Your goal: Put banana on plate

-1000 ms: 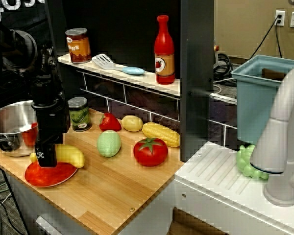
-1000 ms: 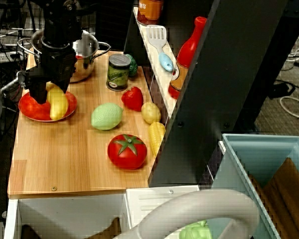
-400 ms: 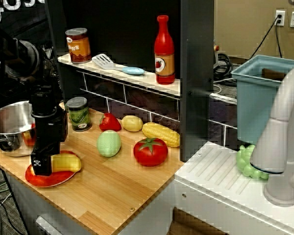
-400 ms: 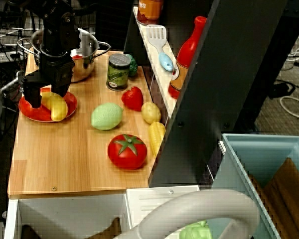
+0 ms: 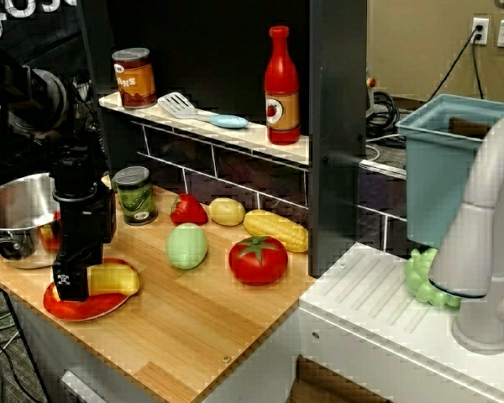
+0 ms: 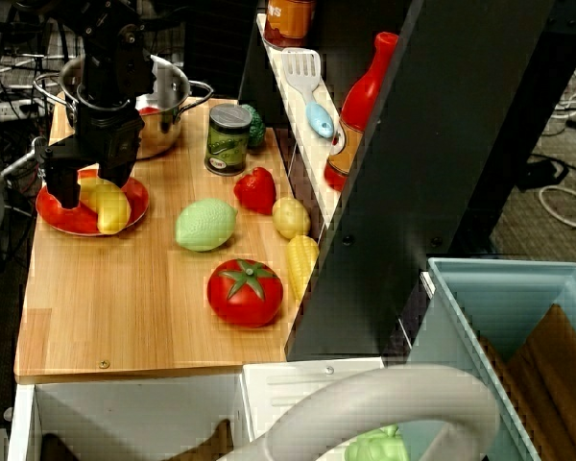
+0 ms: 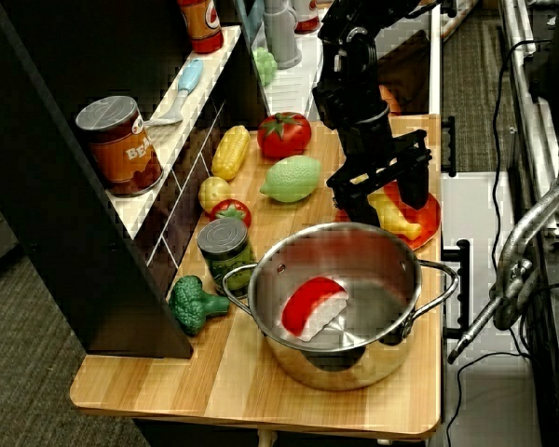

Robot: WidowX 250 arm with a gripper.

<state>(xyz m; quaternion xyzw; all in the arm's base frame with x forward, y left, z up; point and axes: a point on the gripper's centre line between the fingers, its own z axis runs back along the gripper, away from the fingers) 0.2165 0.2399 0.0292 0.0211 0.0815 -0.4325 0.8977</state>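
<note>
a red-and-white piece inside the steel pot [image 7: 340, 307] is shown most clearly in the view from behind the pot. the arm is held upright over the plate [image 6: 72, 217], the gripper [image 7: 380, 189] spread open astride the banana [image 6: 109, 206], which lies on the plate.

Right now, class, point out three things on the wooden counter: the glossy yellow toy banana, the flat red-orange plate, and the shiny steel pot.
banana [image 6: 110, 204]: view from above, mid-body.
plate [image 6: 61, 215]: view from above, bare front-left part.
pot [image 7: 388, 271]: view from behind the pot, right inner wall.
</note>
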